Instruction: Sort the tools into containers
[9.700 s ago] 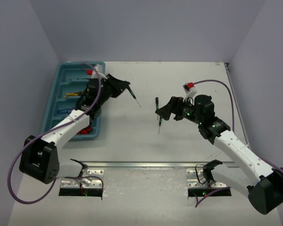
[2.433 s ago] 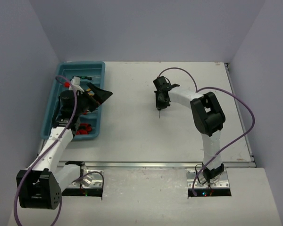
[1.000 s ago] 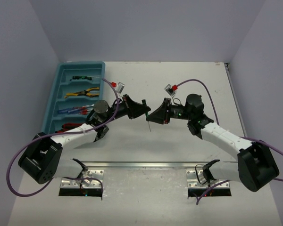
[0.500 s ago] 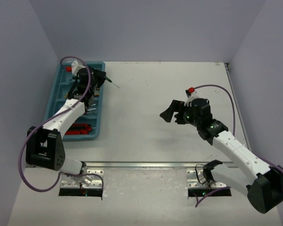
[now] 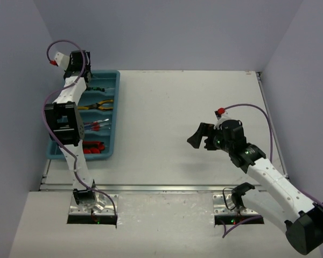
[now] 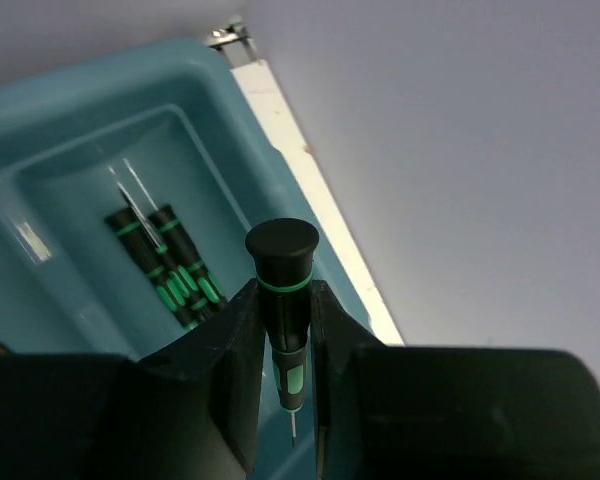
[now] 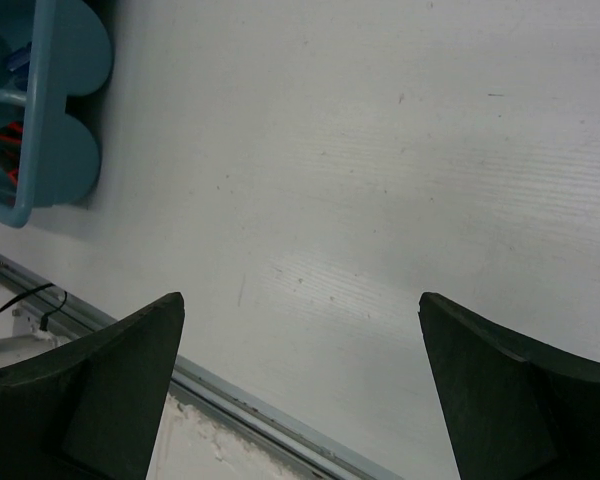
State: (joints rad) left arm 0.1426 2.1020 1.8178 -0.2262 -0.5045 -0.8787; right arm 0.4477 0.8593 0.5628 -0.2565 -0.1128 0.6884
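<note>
Grips in left gripper's (image 6: pixel 283 335) jaws a slim black screwdriver (image 6: pixel 281 245), round-capped, green-banded, over glossy teal tray's (image 6: pixel 70 110) end compartment (image 6: pixel 75 215) holding several alike; spreads right gripper's (image 7: pixel 300 310) jaws wide above matte white table (image 7: pixel 330 130).

Right claw (image 7: pixel 300 297) cut off below
</note>
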